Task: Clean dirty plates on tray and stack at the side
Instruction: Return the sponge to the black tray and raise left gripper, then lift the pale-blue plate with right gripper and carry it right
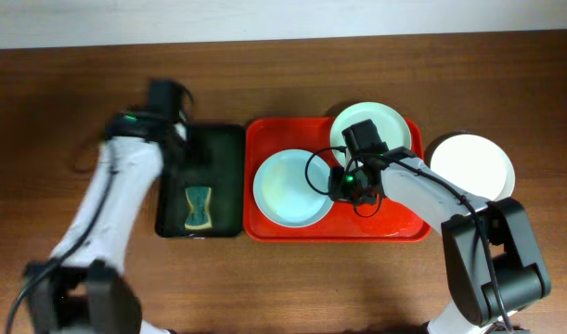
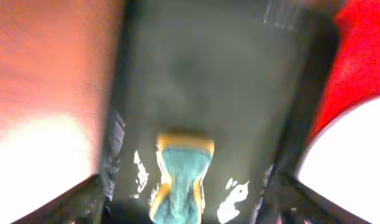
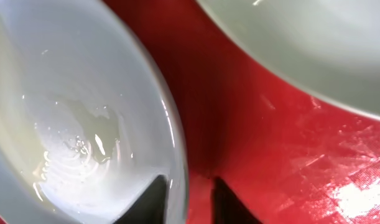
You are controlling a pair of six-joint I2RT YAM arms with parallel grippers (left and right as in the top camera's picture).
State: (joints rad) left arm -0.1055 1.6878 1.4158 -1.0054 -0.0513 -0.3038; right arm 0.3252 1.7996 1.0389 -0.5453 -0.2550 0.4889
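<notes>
The red tray (image 1: pixel 264 139) holds two pale blue-green dirty plates: one at its left (image 1: pixel 288 190), one at its back right (image 1: pixel 376 125). A white plate (image 1: pixel 471 167) lies on the table to the right of the tray. My right gripper (image 1: pixel 343 183) (image 3: pixel 191 199) is slightly open astride the right rim of the left plate (image 3: pixel 65 124). One finger (image 3: pixel 153 199) is inside the plate, the other is over the tray floor (image 3: pixel 270 143). A wet yellowish smear shows in that plate. My left gripper (image 1: pixel 188 148) (image 2: pixel 190 211) is wide open above a sponge (image 2: pixel 180 174).
The teal and yellow sponge (image 1: pixel 199 208) lies in a narrow dark green tray (image 1: pixel 227 139) left of the red tray. The green tray's floor (image 2: pixel 227 93) looks wet. Brown tabletop (image 1: pixel 60 111) surrounds both trays.
</notes>
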